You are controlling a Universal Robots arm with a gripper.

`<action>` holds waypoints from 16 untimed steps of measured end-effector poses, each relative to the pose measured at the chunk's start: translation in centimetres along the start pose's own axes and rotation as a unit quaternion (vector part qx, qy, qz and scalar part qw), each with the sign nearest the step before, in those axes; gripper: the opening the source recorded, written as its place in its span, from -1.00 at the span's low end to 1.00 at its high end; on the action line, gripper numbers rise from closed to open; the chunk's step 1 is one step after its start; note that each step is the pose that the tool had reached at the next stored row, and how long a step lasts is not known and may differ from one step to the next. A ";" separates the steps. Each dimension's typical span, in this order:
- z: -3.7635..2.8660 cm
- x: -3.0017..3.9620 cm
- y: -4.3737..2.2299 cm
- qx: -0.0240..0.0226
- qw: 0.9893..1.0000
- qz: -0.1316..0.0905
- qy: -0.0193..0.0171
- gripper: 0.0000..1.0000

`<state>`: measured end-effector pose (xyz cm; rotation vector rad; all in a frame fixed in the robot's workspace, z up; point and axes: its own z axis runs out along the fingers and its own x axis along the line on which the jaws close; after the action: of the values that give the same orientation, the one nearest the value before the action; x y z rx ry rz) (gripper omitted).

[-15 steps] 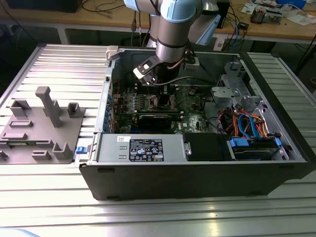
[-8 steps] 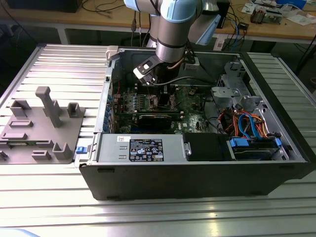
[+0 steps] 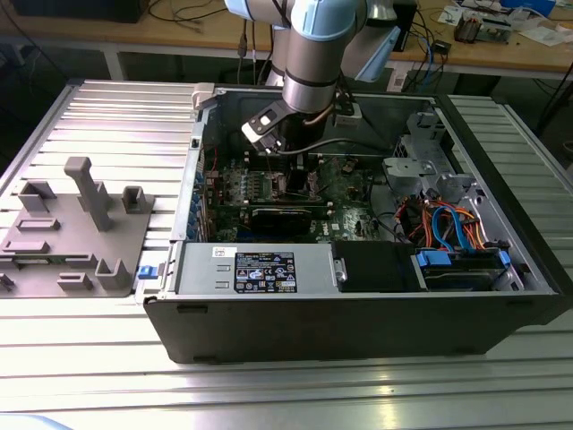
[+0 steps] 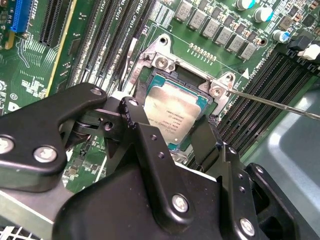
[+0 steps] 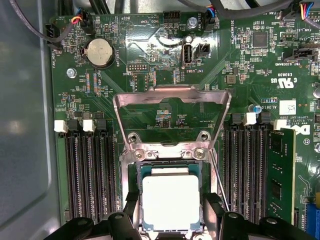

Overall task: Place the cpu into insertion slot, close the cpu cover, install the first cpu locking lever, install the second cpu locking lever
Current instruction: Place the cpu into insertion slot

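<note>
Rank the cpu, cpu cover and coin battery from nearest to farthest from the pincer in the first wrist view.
1. cpu, right at the pincer.
2. cpu cover, swung open beyond it.
3. coin battery, farthest, past the cover.

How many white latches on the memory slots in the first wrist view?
4. Two latches cap the memory slots by the case wall; two more cap those at the green memory module. Other slot ends sit behind the gripper; more may be hidden.

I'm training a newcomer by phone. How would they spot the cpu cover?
Inside the open computer case, look at the green board. Next to the silver chip, the cover is swung open: the only thin metal frame with a square window.
</note>
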<state>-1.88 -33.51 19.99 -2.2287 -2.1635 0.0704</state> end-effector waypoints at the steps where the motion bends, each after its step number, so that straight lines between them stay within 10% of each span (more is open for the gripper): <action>1: -0.02 0.00 0.00 0.000 1.000 0.000 0.000 0.24; 16: -1.04 0.10 0.31 0.002 1.000 0.000 0.000 0.24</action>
<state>-1.50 -33.42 21.01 -2.2261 -2.1611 0.0755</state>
